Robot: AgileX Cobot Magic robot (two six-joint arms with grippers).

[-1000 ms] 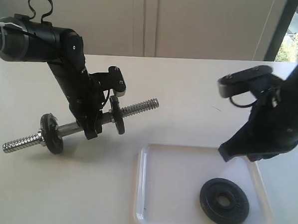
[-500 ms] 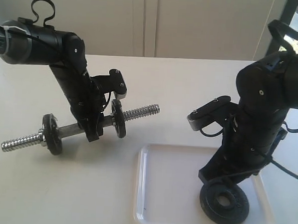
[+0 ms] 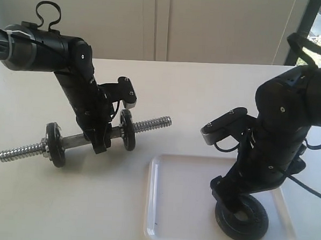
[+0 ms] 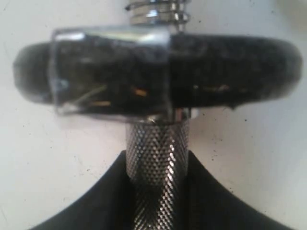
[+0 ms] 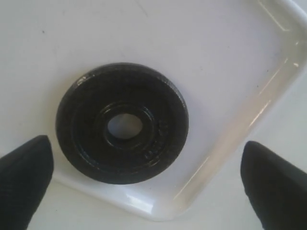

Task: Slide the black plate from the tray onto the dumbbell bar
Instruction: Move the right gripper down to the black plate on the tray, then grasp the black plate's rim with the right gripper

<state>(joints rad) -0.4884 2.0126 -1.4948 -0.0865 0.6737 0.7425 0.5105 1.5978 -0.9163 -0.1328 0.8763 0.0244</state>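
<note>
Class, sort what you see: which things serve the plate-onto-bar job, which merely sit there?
In the job: black plate, tray, dumbbell bar, left gripper gripping it, open right gripper.
Just there: two discs on the bar, table.

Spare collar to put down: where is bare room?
Free: the half of the white plastic tray beside the round black iron plate; the table in front of the chrome dumbbell bar. Crowded: around the plate, under the right gripper.

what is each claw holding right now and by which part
Left claw grips the dumbbell bar by its knurled middle. Right claw is open over the black plate in the tray, holding nothing.
</note>
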